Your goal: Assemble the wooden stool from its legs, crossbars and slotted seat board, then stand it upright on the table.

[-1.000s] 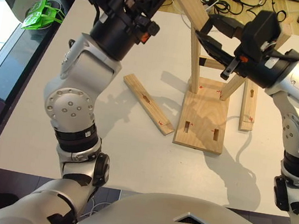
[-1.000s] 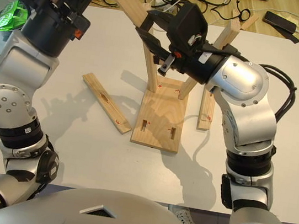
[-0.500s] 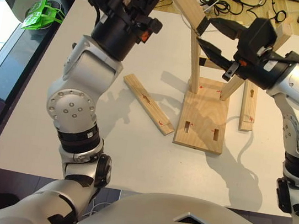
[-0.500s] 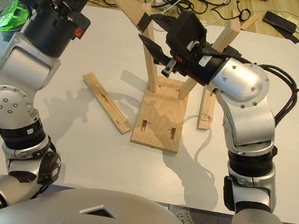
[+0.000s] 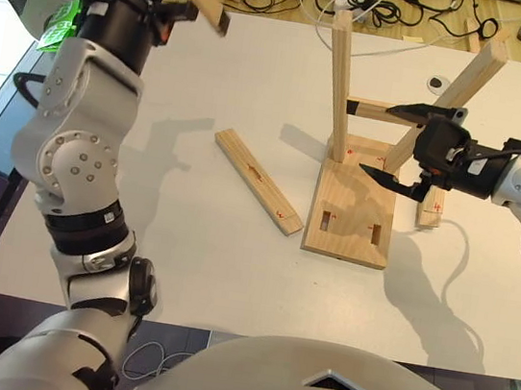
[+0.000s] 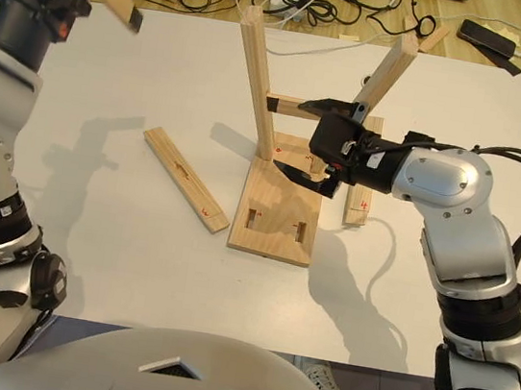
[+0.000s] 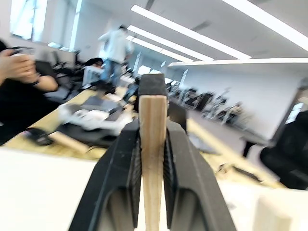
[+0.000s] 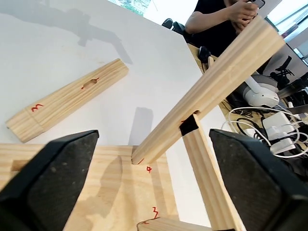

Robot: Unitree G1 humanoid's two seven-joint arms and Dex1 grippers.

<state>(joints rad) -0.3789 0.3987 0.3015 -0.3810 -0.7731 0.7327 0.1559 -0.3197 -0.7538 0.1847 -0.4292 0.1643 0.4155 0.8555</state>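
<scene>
Left gripper (image 7: 153,130) is clamping a bar (image 5: 202,4), high, far left, well apart from board (image 5: 345,251). Right gripper (image 5: 378,139) is hanging wide open, empty, beside the standing legs (image 5: 340,80). I'm judging right nearer the free slots (image 5: 323,221).

The seat board (image 5: 350,217) is pale wood with small red marks by its dark slots. The loose leg (image 5: 258,180) matches, also marked red. The surface (image 5: 231,268) is white. The black left end effector (image 7: 153,120) grips a pale wooden piece (image 7: 152,159); the right end effector (image 5: 377,139) is black. A bag (image 5: 63,24) is bright green.
</scene>
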